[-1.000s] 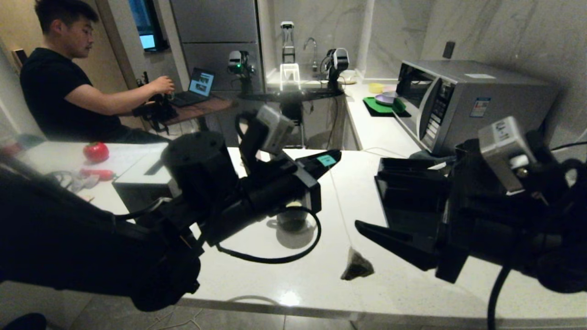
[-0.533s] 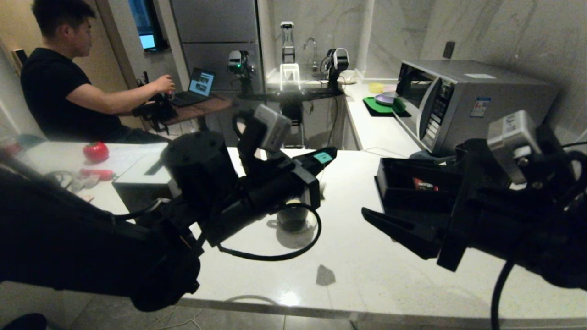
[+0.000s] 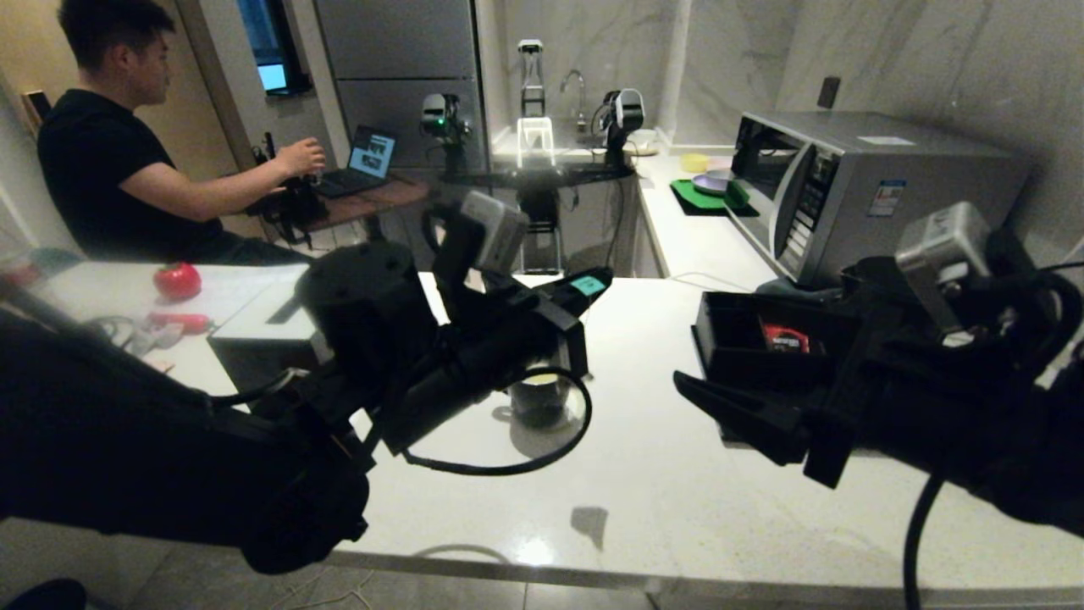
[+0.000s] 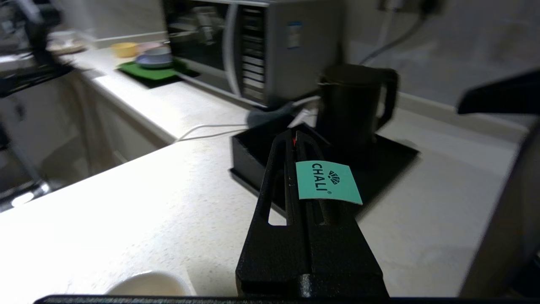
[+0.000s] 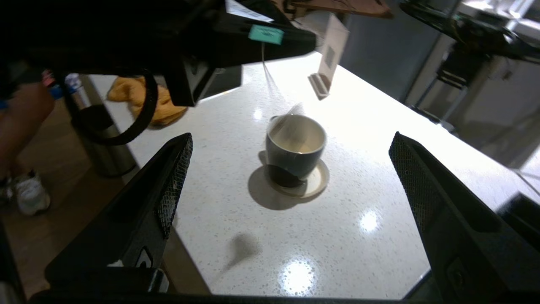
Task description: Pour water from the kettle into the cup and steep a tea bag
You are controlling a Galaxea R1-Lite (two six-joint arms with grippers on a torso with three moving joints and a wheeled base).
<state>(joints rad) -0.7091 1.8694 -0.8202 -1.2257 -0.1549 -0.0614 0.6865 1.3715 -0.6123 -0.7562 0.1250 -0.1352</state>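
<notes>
My left gripper (image 3: pixel 597 284) is shut on the green paper tag (image 4: pixel 327 181) of a tea bag. Its string drops to the tea bag (image 5: pixel 291 122), a blur swinging just over the cup's rim. The cup (image 5: pixel 295 147), black outside and white inside, stands on a pale saucer (image 5: pixel 316 183); faint yellowish water (image 5: pixel 301 148) shows low inside. In the head view the cup (image 3: pixel 539 398) peeks out under the left arm. My right gripper (image 5: pixel 291 169) hangs open, apart from the cup and facing it. The black kettle (image 4: pixel 350 109) stands on the tray; the right arm hides it in the head view.
A low black tray (image 3: pixel 745 339) holding a red packet (image 3: pixel 783 339) lies at the right, in front of a microwave (image 3: pixel 847 186). A white box (image 3: pixel 254 326) and a tomato (image 3: pixel 178 280) are at the left. A person sits at the back left. The counter's front edge is close.
The tea bag, hanging low near the counter's front a second ago, has swung up and over to the cup. My left gripper shifted slightly left. My right gripper drew back, uncovering the red packet.
</notes>
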